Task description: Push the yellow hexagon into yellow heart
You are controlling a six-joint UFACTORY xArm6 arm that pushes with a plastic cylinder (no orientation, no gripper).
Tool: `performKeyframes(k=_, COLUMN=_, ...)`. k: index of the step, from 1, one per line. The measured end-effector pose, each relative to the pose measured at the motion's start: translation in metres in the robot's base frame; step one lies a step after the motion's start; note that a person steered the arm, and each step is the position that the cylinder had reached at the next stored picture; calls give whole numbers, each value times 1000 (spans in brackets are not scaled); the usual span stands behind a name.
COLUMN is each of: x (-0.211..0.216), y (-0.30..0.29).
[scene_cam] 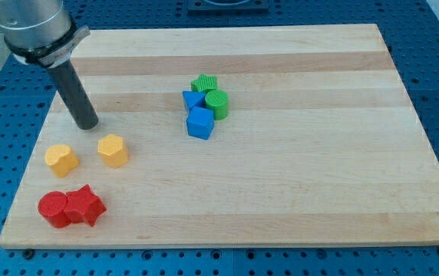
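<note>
Near the view's left, my tip [87,124] (plain rod, no jaws to open/close) sits just behind and left of the yellow hexagon [113,149]; the yellow heart [61,159] lies near, to its left. I'd go round to the hexagon's right side & push left slowly. No labels/writing readable.

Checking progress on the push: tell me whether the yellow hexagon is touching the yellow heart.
Apart. The camera view shows bare wood between the yellow hexagon and the yellow heart.

Hexagon [113,149] right of heart [61,159].
</note>
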State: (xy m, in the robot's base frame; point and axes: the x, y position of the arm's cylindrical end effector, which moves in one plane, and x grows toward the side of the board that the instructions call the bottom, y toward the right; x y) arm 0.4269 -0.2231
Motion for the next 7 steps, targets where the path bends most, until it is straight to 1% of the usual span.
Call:
performKeyframes(k=1, x=2, y=43)
performKeyframes(k=2, x=20, y=58)
performKeyframes(k=3, x=39, y=58)
performKeyframes(k=5, x=37, y=70)
performKeyframes(k=6, x=38, y=89)
performKeyframes(k=7, x=54, y=71)
